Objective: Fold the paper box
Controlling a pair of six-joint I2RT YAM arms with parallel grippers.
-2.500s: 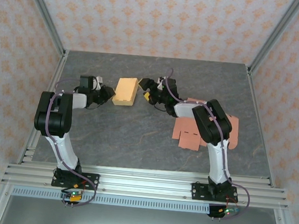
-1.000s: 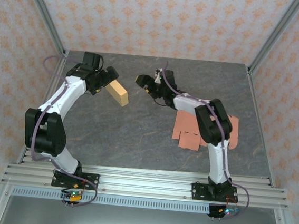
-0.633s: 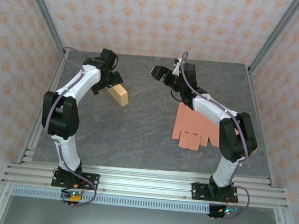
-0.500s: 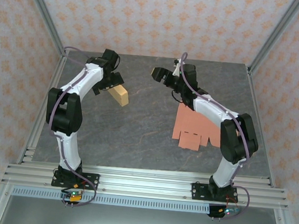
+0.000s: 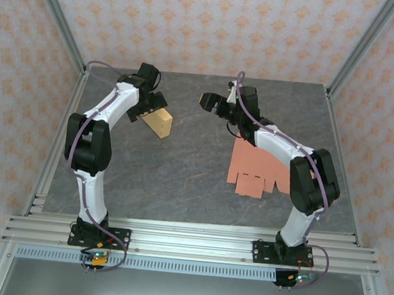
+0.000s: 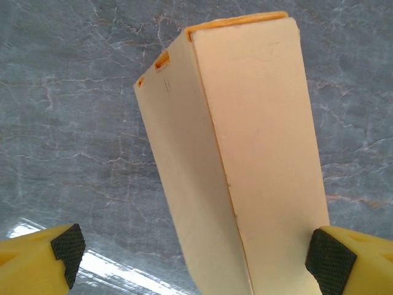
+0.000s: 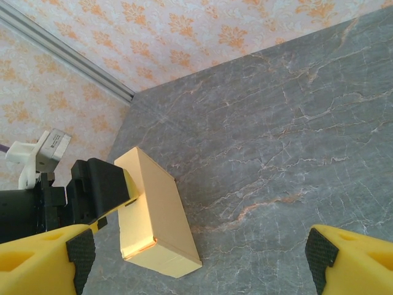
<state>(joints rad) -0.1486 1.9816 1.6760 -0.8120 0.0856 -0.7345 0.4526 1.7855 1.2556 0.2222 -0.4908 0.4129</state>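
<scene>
- The folded box (image 5: pixel 159 122) still lies nearly where it did a couple of seconds ago; it has only turned and shifted slightly left, and now sits at a slant.
- The left gripper (image 5: pixel 150 109) straddles the box with its jaws spread wide; in the left wrist view one black pad (image 6: pixel 325 255) touches the box's edge and the other stands well apart, so we read it as released, not squeezed.
- The right gripper (image 5: pixel 208 101) has lifted off and swung back; it hovers above bare table, jaws wide and nothing between them.
- We judge this box finished (its end flap looks tucked shut); the flat pink blank (image 5: pixel 258 169) near the right arm is probably next.
- The box is pale yellow card, a long rectangular block with crisp creases, smooth matte faces and a deeper orange showing at the cut edges and tab slots.
- The blank is salmon card, thin, lying flat, with flaps jutting from its outline.
- The table is grey, marble-veined and faintly glossy; the fingers are yellow with knurled black pads.
</scene>
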